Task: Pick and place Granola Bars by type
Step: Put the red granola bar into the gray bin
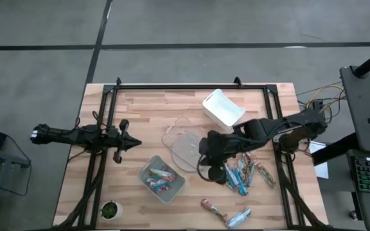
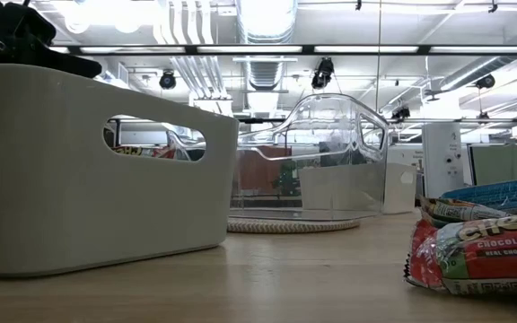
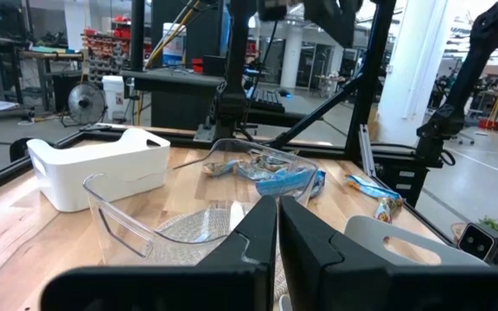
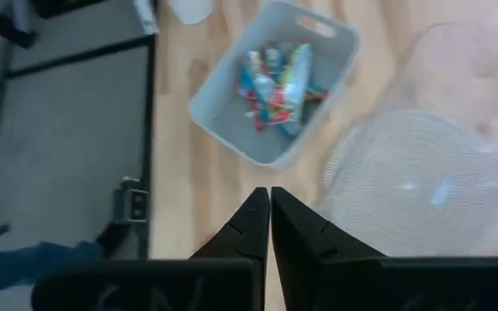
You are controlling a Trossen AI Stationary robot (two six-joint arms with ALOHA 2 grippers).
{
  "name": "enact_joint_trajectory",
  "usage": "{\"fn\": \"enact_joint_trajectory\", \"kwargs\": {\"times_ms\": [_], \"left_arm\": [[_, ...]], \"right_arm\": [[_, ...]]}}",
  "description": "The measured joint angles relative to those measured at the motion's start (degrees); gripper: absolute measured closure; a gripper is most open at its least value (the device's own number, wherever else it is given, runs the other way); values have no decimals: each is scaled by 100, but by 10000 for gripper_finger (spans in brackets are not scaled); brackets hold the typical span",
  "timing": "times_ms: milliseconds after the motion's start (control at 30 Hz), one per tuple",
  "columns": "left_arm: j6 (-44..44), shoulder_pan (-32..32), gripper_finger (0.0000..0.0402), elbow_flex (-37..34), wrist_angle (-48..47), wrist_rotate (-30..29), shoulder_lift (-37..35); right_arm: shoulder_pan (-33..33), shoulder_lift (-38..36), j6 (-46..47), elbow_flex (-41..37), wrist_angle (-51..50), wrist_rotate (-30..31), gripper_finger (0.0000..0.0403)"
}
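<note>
Above the table's middle: right gripper (image 1: 205, 156), fingers together, empty, beside clear bin (image 1: 184, 142); Granola Bars (image 1: 239, 176) nearby; left gripper (image 1: 133, 144) together, waiting left.

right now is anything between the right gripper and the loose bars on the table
Nothing visible. The right gripper, shut and empty, hangs by the clear bin's edge. The loose granola bars lie on bare table beside it, with only the arm's own body overhead. The left gripper waits far off.

Granola Bars (image 1: 239, 176): shiny wrappers | loose pile on table | several in grey bin (image 1: 148, 169)
</note>
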Motion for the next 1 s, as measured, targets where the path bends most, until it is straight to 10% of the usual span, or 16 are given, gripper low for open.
{"fn": "enact_joint_trajectory", "kwargs": {"times_ms": [367,1000], "left_arm": [[0,2,401,-2,0,0,2],[0,2,401,-2,0,0,1]], "right_arm": [[448,-536,1212,-1624,825,-28,394],[1569,-555,2720,-2240,1342,416,394]]}}
